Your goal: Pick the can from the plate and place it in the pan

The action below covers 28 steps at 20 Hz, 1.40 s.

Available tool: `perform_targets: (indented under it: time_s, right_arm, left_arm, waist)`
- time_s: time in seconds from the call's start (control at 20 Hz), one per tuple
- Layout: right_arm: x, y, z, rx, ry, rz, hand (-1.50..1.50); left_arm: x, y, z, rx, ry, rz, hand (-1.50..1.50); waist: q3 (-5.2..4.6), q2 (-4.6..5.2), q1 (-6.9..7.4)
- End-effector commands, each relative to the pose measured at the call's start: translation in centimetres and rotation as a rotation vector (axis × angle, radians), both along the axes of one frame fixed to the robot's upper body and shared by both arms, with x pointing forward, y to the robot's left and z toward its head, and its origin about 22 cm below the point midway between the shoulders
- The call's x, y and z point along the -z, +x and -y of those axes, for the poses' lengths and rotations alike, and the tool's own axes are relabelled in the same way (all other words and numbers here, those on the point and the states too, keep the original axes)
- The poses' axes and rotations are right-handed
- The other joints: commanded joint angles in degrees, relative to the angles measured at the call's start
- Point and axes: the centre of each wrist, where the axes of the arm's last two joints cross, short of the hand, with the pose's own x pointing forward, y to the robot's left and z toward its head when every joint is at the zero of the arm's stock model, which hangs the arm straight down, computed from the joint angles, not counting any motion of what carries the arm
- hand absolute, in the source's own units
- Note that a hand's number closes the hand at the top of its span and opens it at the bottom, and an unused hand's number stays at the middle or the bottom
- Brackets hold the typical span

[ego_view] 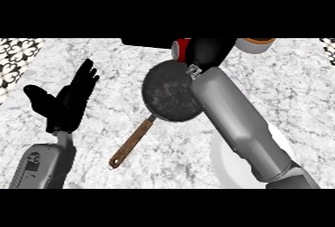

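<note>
Closest to me is the right forearm [242, 128], a long grey limb running up from the lower right and crossing over the white plate [226, 170], which I see only in part beneath it. At the end of that arm, my right hand [208, 52] is up near the far edge of the view, its black fingers curled round the can [181, 48]. Only a strip of the can shows at the hand's left side, red with a pale end; the rest is hidden by the hand. The can sits above the far rim of the pan [169, 91], at or just past it, and I cannot tell whether it touches the rim.

The pan is dark and round, lying on the marble tabletop [118, 57] just left of the forearm, its brown handle [132, 144] slanting toward the lower left.

My left hand [68, 99] shows at the left side, fingers straight and spread, pointing up, thumb out to the left, holding nothing and well apart from the pan.

A pale round thing with a brown top [256, 44] sits at the far right edge, partly cut off.
</note>
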Motion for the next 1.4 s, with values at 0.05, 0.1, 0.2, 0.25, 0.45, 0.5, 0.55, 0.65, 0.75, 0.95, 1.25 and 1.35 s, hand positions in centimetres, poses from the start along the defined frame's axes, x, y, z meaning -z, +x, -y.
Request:
perform_targets:
  time_s: [0.05, 0.1, 0.2, 0.25, 0.45, 0.5, 0.55, 0.65, 0.75, 0.95, 1.25, 1.35]
  right_arm:
    - [3.7, -0.6, 0.2, 0.140, 0.195, 0.057, 1.50]
    - [5.0, -0.7, 0.6, 0.114, 0.209, 0.066, 1.50]
    - [7.3, -0.9, 1.2, 0.113, 0.188, 0.037, 1.50]
    - [8.3, -1.0, 1.8, 0.120, 0.201, 0.040, 1.50]
    - [8.8, -0.2, 3.3, 0.207, 0.297, -0.034, 1.50]
    - [9.3, -0.4, 4.1, 0.247, 0.359, -0.016, 1.50]
    - [9.5, -0.5, 4.2, 0.272, 0.391, -0.033, -1.50]
    - [11.1, -0.7, 5.2, 0.297, 0.441, -0.060, -1.50]
    - [11.6, -0.9, 5.3, 0.257, 0.481, -0.053, -1.50]
    - [12.5, -1.5, 4.8, 0.198, 0.507, 0.026, -1.50]
    - [12.9, -2.8, 5.6, 0.108, 0.638, 0.309, -1.50]
    - [11.8, -2.9, 5.4, 0.092, 0.702, 0.396, -1.50]
  left_arm:
    - [-0.3, -0.7, 0.0, -0.002, -0.013, 0.006, 0.00]
    - [-0.7, 0.0, 0.5, -0.014, -0.011, 0.014, 0.00]
    - [-0.4, 0.0, -0.7, -0.026, -0.002, -0.001, 0.00]
    - [-0.1, -0.6, -0.4, -0.019, -0.002, 0.001, 0.00]
    - [-0.5, -0.4, -0.2, -0.038, -0.003, 0.003, 0.00]
    - [-0.2, -0.2, -1.4, -0.041, -0.005, 0.009, 0.00]
    - [-0.3, -0.2, -0.5, -0.037, 0.002, 0.006, 0.00]
    - [-0.2, -0.6, -0.9, -0.035, 0.003, 0.020, 0.00]
    - [-0.8, -0.2, -1.0, -0.031, -0.004, 0.004, 0.00]
    - [-0.2, -0.1, -0.3, -0.025, -0.001, -0.008, 0.00]
    - [0.4, -1.0, -2.4, -0.071, 0.003, -0.010, 0.00]
    - [0.2, -1.0, -2.7, -0.065, 0.004, -0.026, 0.00]
  waist:
    - [0.10, -0.29, -0.24]
    - [0.13, 0.03, -0.81]
    - [0.10, 0.16, -1.20]
    - [0.13, 0.15, -0.88]
    - [0.20, 0.01, -1.53]
    - [0.17, 0.14, -2.52]
    - [0.22, -0.02, -1.65]
    - [0.21, 0.00, -1.57]
    - [0.21, -0.05, -1.79]
    - [0.19, -0.13, -1.75]
    - [0.18, -0.92, -3.73]
    - [0.20, -1.26, -3.85]
